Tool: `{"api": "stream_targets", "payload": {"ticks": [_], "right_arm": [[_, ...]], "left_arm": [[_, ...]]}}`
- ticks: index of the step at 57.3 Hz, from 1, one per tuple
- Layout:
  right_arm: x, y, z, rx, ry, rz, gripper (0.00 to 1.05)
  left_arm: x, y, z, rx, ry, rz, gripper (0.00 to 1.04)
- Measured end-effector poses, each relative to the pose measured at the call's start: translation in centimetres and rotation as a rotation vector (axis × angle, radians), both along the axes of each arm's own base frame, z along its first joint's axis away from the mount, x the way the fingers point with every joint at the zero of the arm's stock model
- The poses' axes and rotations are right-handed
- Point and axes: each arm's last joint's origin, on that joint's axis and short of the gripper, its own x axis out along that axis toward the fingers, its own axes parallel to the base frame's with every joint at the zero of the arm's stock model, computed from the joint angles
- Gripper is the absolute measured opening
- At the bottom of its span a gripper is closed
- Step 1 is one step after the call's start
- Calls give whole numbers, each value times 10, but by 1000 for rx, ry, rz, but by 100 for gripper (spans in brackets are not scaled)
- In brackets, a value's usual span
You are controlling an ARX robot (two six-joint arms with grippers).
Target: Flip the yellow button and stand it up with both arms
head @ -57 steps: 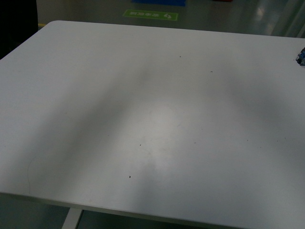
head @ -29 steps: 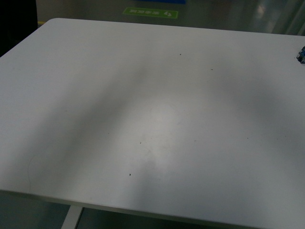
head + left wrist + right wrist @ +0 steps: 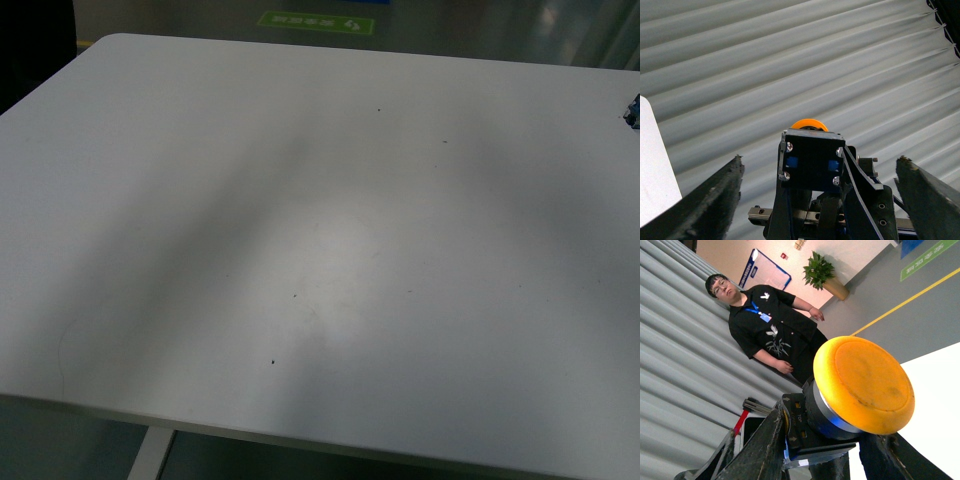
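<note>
Step in hand, as judged: mid-air handover. Left black angular gripper [image 3: 820, 159] has its jaws wide, flanking without contact the orange-yellow mushroom-capped push-button [image 3: 811, 160]. This is aloft, clamped at its black block by the right gripper [image 3: 832, 437]. Next move: the left closes squarely on the block. White, lightly specked tabletop [image 3: 200, 200]; grey ribbed wall [image 3: 790, 60].

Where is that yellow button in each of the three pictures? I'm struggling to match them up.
Front view: not in it; the white table fills the picture.
Left wrist view: the yellow button sits in the centre, black block towards the camera, cap peeking out behind.
Right wrist view: near the centre, cap large in the foreground, held by the right gripper.
Shared landmark: the white table, a sliver at the edge of both wrist views.
</note>
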Motion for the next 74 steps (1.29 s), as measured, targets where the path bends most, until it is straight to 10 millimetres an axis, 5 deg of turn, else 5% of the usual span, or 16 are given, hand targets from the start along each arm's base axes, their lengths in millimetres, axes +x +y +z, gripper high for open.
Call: {"api": "stream_targets", "payload": {"ticks": [2,45,51,55,60,71,74], "right_arm": [[0,0,0,1,-1,-1,34],[16,-16,-19,-41,49,-76,34],[18,-20,-18,-44,46,-86,34],[19,-23,-18,-50,45,-94,34],[20,-27,-18,-51,45,-106,34],[20,-27,-18,-59,40,-101,34],[20,-28,-19,-63,41,-106,34]], "left_arm": [[0,0,0,0,0,0,101],[0,0,0,-2,-3,13,98],[-9,5,-14,206,139,590,81],[-44,42,-41,800,28,1105,61],[-72,78,-53,1143,-157,1216,40],[-113,106,-70,1295,-271,1196,6],[-125,114,-76,1312,-279,1195,4]]}}
